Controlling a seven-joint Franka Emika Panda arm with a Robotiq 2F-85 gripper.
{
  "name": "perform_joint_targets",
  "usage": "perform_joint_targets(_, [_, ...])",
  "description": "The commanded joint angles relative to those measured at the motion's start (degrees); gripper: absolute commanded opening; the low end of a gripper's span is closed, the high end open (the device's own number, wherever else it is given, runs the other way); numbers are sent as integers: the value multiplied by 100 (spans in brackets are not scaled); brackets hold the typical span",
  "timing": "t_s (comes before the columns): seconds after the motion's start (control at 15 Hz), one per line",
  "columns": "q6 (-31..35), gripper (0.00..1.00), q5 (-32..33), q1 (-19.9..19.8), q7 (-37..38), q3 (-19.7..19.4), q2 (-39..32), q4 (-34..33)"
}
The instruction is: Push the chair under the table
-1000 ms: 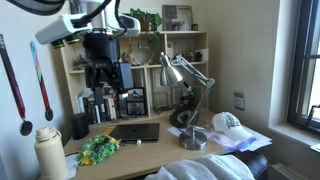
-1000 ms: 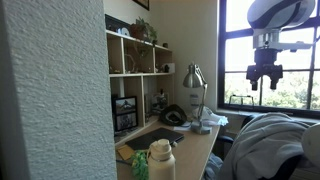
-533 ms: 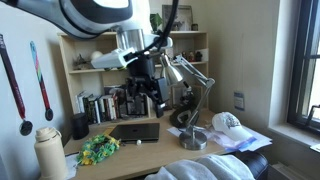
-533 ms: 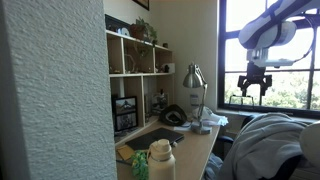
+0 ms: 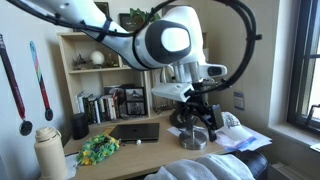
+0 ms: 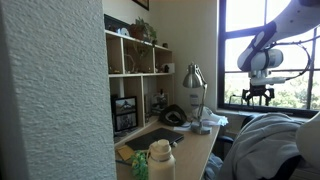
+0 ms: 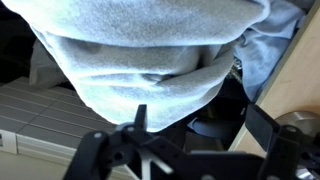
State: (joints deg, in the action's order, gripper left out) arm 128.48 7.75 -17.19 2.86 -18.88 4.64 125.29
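The chair, its backrest draped in pale grey-white garments, shows at the bottom of both exterior views [image 5: 205, 169] [image 6: 268, 140] and fills the top of the wrist view [image 7: 150, 50]. It stands in front of the light-wood table [image 5: 140, 152] [image 6: 192, 150], whose edge shows at the right of the wrist view [image 7: 298, 95]. My gripper [image 5: 198, 127] [image 6: 259, 96] [image 7: 200, 125] hangs open and empty above the chair's draped backrest, not touching it.
A light-wood bookshelf unit [image 5: 95, 70] [image 6: 135, 70] stands at the back of the table. On the table are a silver lamp [image 5: 180, 72] [image 6: 193, 76], a white cap [image 5: 229, 122], a dark laptop [image 5: 135, 132], a bottle [image 5: 50, 155] and yellow-green flowers [image 5: 98, 149]. A window [image 6: 250, 50] lies beyond the chair.
My arm has swung away from the bookshelf, across the table toward the chair, and dropped lower. The gripper stays open. The chair has not moved.
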Motion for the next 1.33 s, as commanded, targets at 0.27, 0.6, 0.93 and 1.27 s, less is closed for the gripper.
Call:
perform_joint_targets(0.27, [99,100,-1143,-458,124,-173,-2271,-1798])
perform_joint_targets(0.6, [-30,100,-1378,-857,365,-214,-3228,-2717])
perform_joint_targets(0.93, [-181,100,-1313,-1145,579,-238,-3705,-3248])
perform_joint_targets(1.27, [-347,100,-1602,-1232,434,-31,-3746,-3209])
